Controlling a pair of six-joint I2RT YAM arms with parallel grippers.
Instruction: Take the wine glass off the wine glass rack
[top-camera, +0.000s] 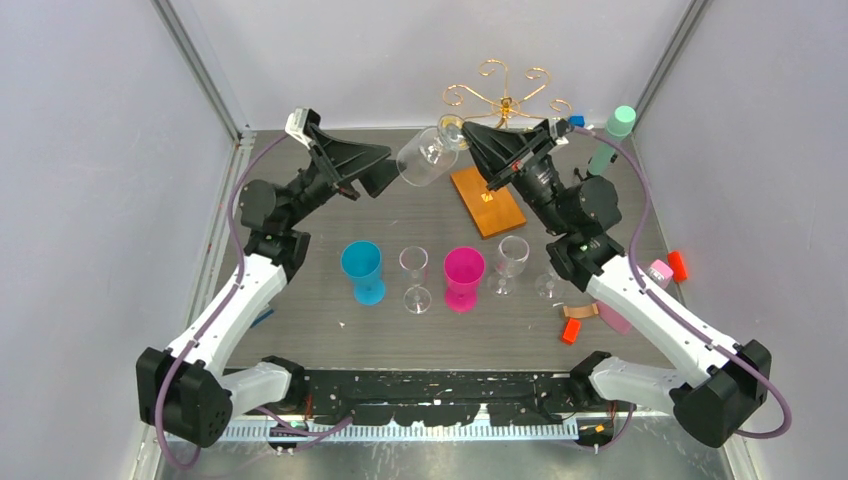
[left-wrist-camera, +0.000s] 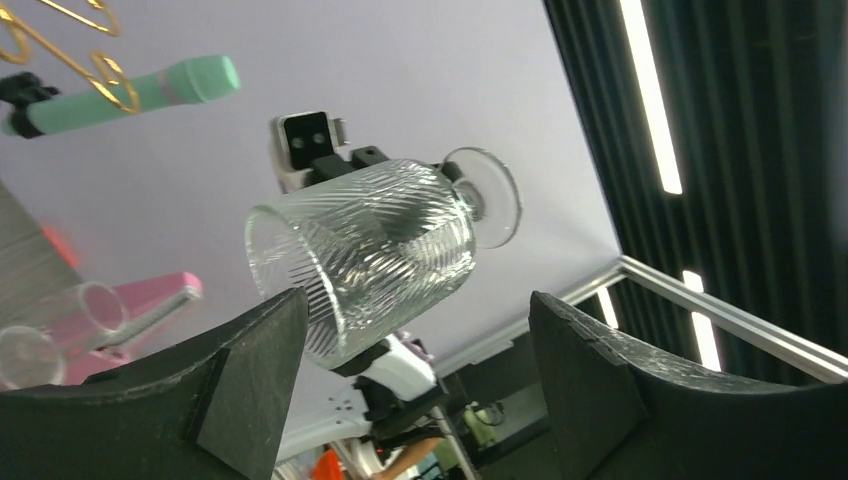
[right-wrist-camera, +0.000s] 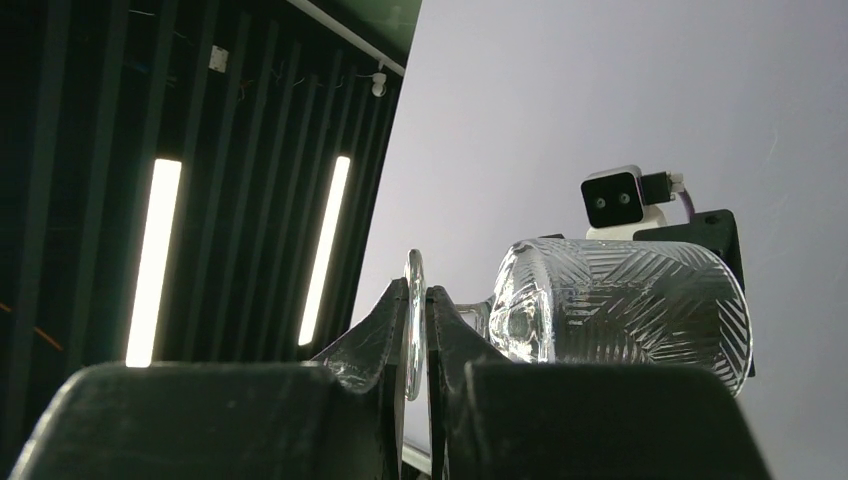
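The wine glass (top-camera: 425, 155), clear with a ribbed bowl, hangs tilted in the air to the left of the wine glass rack (top-camera: 505, 95), apart from its gold scroll arms. The rack's wooden base (top-camera: 487, 200) lies below. My right gripper (top-camera: 465, 128) is shut on the glass's foot. In the right wrist view the foot disc (right-wrist-camera: 413, 320) is pinched between the jaws of the right gripper (right-wrist-camera: 418, 300). My left gripper (top-camera: 385, 172) stands open beside the bowl. In the left wrist view the bowl (left-wrist-camera: 370, 250) sits just above the left gripper (left-wrist-camera: 415, 310), its rim close to the left finger (left-wrist-camera: 260, 370).
A row stands mid-table: a blue cup (top-camera: 362, 270), a clear stem glass (top-camera: 415, 278), a pink cup (top-camera: 463, 277) and another clear glass (top-camera: 512, 262). A mint-green cylinder on a tripod (top-camera: 612, 135) stands at the back right. Small red and orange pieces (top-camera: 678, 265) lie at the right.
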